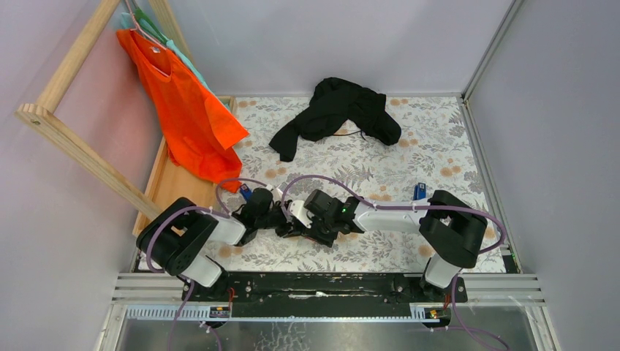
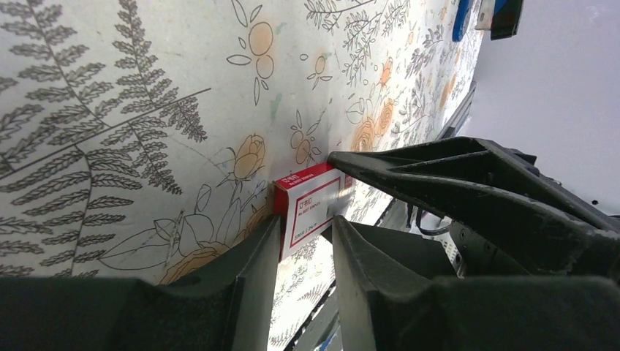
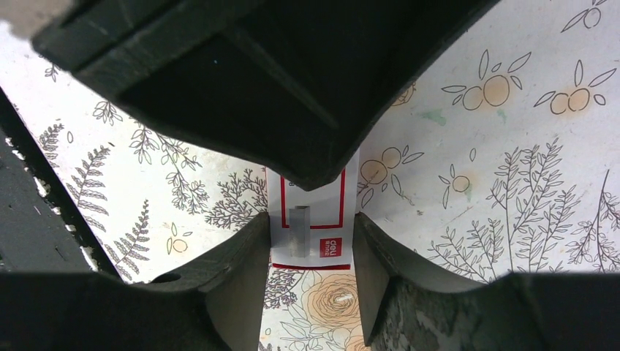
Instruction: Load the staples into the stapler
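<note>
The staples box [image 2: 311, 205], small, white with red edges, lies on the flowered cloth [image 2: 146, 110] near the table's front. My left gripper [image 2: 305, 223] has its fingertips against both sides of one end of the box. My right gripper [image 3: 312, 219] closes on the other end of the same box [image 3: 325, 238], whose width fills the gap between its fingers. In the top view the two grippers meet tip to tip, left [image 1: 274, 218] and right [image 1: 292, 221], and hide the box. I can make out a blue stapler on the table but no tray of staples.
A black garment [image 1: 338, 110] lies at the back of the table. An orange shirt [image 1: 186, 110] hangs from a wooden rack [image 1: 73, 139] at the left, over a wooden base [image 1: 172, 186]. The black rail [image 1: 329, 285] runs along the near edge.
</note>
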`<action>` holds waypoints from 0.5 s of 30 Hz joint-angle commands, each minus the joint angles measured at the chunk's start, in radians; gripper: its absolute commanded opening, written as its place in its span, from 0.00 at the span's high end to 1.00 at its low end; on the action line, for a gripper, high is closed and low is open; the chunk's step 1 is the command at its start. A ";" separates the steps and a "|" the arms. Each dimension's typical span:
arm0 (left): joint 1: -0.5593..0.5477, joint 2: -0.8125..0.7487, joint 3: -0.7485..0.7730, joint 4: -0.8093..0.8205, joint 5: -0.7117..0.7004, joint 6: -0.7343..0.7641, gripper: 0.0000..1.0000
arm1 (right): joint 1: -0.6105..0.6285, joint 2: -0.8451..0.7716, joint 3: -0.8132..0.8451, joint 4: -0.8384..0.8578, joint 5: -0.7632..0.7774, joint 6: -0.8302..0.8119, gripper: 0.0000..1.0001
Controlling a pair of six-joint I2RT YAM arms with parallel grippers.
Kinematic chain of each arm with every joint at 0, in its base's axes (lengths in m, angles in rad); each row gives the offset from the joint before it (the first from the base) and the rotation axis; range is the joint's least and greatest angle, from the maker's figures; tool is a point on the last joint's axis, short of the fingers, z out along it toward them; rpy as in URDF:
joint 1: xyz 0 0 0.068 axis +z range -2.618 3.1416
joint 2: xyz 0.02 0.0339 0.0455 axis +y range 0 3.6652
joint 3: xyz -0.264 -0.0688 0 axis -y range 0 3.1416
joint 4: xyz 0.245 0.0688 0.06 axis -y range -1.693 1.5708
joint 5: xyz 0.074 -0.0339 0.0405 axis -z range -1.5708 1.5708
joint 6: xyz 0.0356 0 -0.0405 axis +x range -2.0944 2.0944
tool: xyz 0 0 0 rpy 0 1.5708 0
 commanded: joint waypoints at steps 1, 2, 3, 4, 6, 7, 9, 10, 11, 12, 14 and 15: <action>0.006 0.020 -0.023 0.126 0.062 -0.025 0.62 | 0.014 0.054 -0.017 -0.009 0.049 -0.038 0.51; 0.006 0.025 -0.028 0.147 0.070 -0.038 0.62 | 0.013 0.051 -0.018 -0.004 0.042 -0.038 0.51; 0.006 0.028 -0.032 0.169 0.077 -0.046 0.62 | 0.013 0.048 -0.021 0.002 0.037 -0.040 0.51; 0.007 0.036 -0.037 0.190 0.084 -0.056 0.62 | 0.014 0.047 -0.021 0.010 0.032 -0.044 0.51; 0.009 0.051 -0.049 0.242 0.100 -0.076 0.62 | 0.013 0.041 -0.026 0.024 0.027 -0.050 0.51; 0.012 0.063 -0.056 0.269 0.110 -0.091 0.62 | 0.014 0.038 -0.029 0.031 0.025 -0.054 0.51; 0.015 0.088 -0.068 0.332 0.127 -0.117 0.62 | 0.014 0.031 -0.035 0.050 0.027 -0.061 0.51; 0.016 0.103 -0.076 0.367 0.134 -0.134 0.62 | 0.014 0.027 -0.038 0.056 0.023 -0.065 0.51; 0.017 0.117 -0.084 0.408 0.143 -0.152 0.62 | 0.014 0.021 -0.040 0.063 0.022 -0.068 0.51; 0.018 0.133 -0.092 0.467 0.153 -0.173 0.62 | 0.013 0.015 -0.047 0.074 0.019 -0.071 0.51; 0.019 0.160 -0.107 0.553 0.170 -0.213 0.62 | 0.014 -0.009 -0.063 0.092 0.009 -0.074 0.51; 0.020 0.176 -0.111 0.588 0.178 -0.230 0.62 | 0.013 -0.016 -0.071 0.105 0.005 -0.077 0.51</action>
